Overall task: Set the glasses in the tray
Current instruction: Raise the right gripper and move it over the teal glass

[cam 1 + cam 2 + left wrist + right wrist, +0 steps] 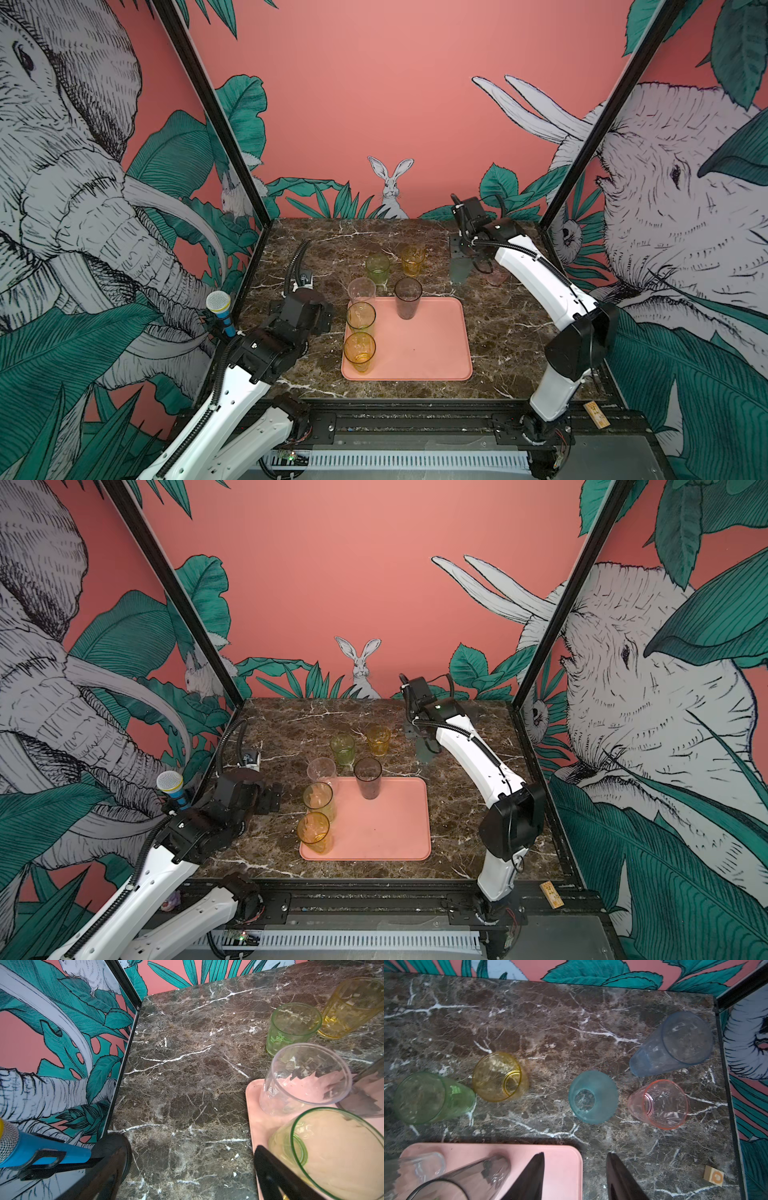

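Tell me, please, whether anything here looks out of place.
Nothing is tipped or spilled. The one stray thing is a small wooden tile with an orange mark, lying on the marble tabletop apart from the pink glass.

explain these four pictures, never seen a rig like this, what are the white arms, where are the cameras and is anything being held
These are two robot arms at a marble table. Two pictures look down on the whole scene; two come from a camera on each wrist. The pink tray carries four: clear tumbler, tall green tumbler, tall amber tumbler, grey tumbler. On the table beyond it: short green tumbler, short amber tumbler, teal tumbler, blue tumbler, pink tumbler. The left end effector and the right end effector are both open, holding nothing.
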Available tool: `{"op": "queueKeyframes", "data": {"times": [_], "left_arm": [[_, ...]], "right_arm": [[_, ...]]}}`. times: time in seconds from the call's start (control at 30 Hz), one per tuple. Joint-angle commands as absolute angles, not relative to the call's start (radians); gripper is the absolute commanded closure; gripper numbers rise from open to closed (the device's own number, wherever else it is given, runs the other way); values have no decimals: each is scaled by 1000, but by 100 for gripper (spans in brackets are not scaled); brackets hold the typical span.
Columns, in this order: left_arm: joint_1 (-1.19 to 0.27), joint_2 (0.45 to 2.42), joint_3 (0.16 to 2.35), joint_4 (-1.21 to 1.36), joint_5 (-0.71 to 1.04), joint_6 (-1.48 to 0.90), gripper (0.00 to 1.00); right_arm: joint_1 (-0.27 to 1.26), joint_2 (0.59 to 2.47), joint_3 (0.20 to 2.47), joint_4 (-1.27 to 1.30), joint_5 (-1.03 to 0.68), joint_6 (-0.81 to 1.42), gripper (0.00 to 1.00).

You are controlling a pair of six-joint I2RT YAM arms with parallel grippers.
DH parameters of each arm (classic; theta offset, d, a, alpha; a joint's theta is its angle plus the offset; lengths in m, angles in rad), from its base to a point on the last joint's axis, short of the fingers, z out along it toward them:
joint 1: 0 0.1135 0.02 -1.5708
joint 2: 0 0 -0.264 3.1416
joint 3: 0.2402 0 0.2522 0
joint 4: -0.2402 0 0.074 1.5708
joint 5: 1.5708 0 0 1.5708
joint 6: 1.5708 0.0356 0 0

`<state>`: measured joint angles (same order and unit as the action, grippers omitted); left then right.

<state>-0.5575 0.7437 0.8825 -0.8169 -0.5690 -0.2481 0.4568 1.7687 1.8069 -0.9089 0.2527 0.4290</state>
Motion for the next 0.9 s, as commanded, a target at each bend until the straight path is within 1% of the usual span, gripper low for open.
{"op": "queueKeyframes", "data": {"times": [0.0, 0.2, 0.37, 0.6, 0.87], "left_arm": [[-552, 734, 872, -822, -584, -264, 3], [-552, 735, 871, -824, -586, -265, 3], [-552, 735, 871, -825, -587, -264, 3], [-552, 734, 872, -829, -588, -265, 3], [-552, 736, 871, -829, -586, -267, 3]], "right_arm": [[410, 1754, 1799, -880, 250, 414, 48], [328, 1788, 1802, -861, 204, 422, 48], [289, 1819, 1796, -852, 176, 429, 48], [257, 1851, 1757, -823, 117, 454, 48], [240, 1906, 1740, -814, 92, 468, 48]]}}
